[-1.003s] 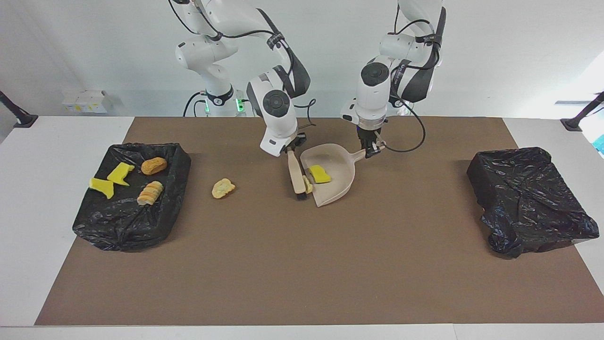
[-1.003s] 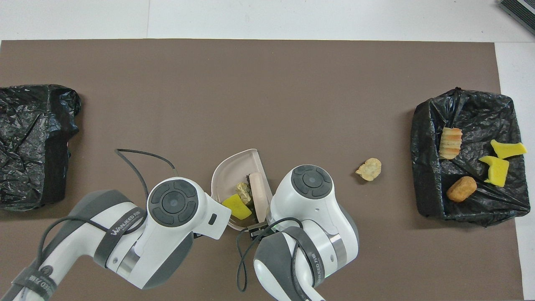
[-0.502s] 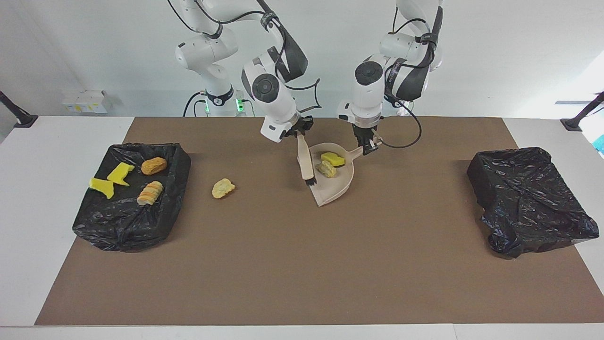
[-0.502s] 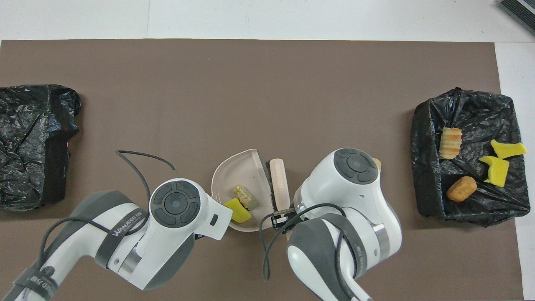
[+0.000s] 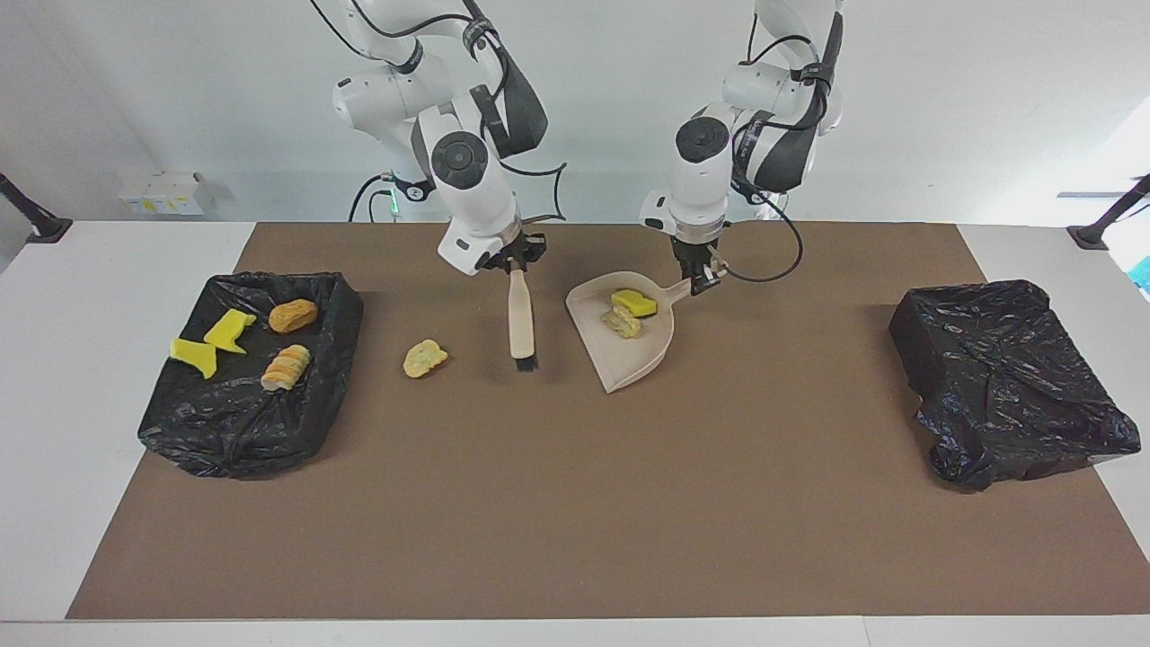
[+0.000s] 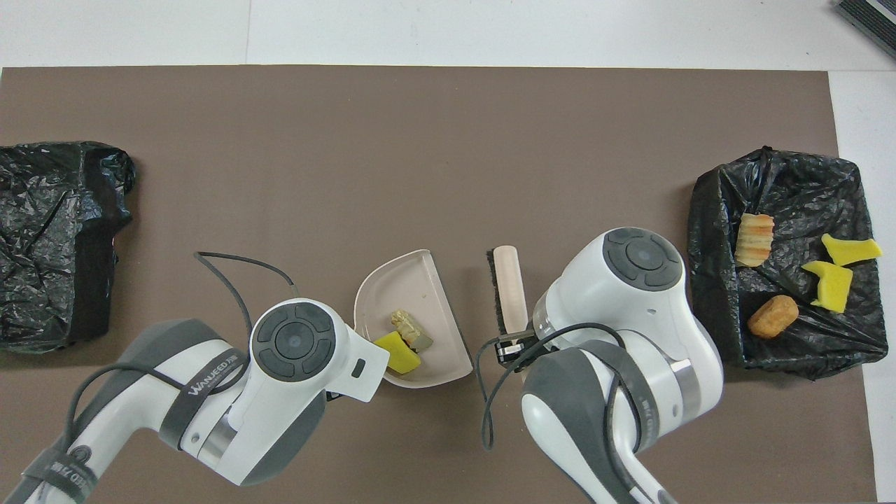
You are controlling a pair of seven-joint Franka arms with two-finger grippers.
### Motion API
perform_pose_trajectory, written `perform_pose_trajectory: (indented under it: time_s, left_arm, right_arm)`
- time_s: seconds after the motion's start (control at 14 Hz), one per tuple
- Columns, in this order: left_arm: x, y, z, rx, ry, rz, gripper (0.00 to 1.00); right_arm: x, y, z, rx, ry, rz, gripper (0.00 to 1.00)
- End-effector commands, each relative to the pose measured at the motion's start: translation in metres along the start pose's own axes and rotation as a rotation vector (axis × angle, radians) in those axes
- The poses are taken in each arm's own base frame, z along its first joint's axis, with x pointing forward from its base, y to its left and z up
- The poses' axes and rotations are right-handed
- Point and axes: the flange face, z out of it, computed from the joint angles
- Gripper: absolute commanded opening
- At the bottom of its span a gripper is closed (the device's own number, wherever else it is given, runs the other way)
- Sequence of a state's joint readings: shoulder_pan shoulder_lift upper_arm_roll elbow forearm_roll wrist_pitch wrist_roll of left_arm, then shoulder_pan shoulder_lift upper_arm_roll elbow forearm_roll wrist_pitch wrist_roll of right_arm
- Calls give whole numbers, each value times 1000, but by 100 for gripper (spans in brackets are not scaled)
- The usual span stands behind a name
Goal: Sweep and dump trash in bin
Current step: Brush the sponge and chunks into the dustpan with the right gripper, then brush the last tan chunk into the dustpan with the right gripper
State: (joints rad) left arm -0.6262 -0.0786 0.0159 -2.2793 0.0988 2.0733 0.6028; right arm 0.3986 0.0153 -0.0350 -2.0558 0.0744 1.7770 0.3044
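Since a sec ago the right gripper (image 5: 514, 266) has carried the brush (image 5: 519, 321) away from the dustpan (image 5: 629, 346) toward the right arm's end of the table, so there's now a clear gap of mat btwn brush and pan; the tan chunk (image 5: 622, 321) that sat at the pan's lip is now inside it, next to the yellow sponge piece (image 5: 634, 303). Dustpan sits in the same spot as before.

Right gripper's fingers pinched tight on the brush handle, bristles pointing down over the brown mat (image 5: 575, 503). Left gripper (image 5: 699, 280) clamped on the dustpan handle.

Trash: 2 scraps in the pan; one tan scrap (image 5: 424, 358) loose on the mat, btwn the brush and the lined bin (image 5: 252, 422) at the right arm's end. In that bin: 2 yellow pieces (image 5: 214, 341), a round brown chunk (image 5: 293, 315), a striped bread piece (image 5: 287, 367). Second black-bagged bin (image 5: 1006, 386) at the left arm's end, well apart from everything.

Room: mat's half farther from the robots is open; wide bare strip btwn pan and the second bin. White table edge (image 5: 36, 404) shows past the mat at both ends.

Writing: "WANJEED" on the left arm's strap (image 6: 210, 376) in the overhead view; the text on the right arm's strap is too small to read.
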Motion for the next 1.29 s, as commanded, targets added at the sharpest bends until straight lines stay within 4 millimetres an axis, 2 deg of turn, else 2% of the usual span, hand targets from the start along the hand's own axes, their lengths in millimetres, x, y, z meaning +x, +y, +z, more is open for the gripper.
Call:
perform_pose_trajectory:
  time_s: [0.0, 0.07, 0.22, 0.36, 0.43, 0.72, 1.0, 1.22]
  left_arm:
    - [-3, 8, 9, 31, 27, -6, 0]
    - [-2, 9, 10, 38, 39, -8, 0]
    - [-2, 9, 11, 39, 40, -9, 0]
    - [-4, 9, 11, 36, 36, -11, 0]
    - [-4, 10, 11, 34, 34, -10, 0]
    - [-4, 10, 11, 32, 30, -7, 0]
    - [-4, 10, 11, 32, 30, 0, 0]
    - [-4, 10, 11, 32, 30, 0, 0]
  right_arm:
    - [6, 35, -5, -127, 1, 94, 0]
    - [9, 52, -3, -131, -7, 120, 0]
    - [14, 98, 5, -112, -29, 172, 0]
    - [19, 138, 13, -76, -32, 127, 0]
    - [19, 148, 22, -58, -27, 121, 0]
    - [17, 143, 58, -51, -13, 115, 0]
    - [15, 85, 78, -30, -48, 82, 0]
    - [19, 27, 90, 4, -75, 87, 0]
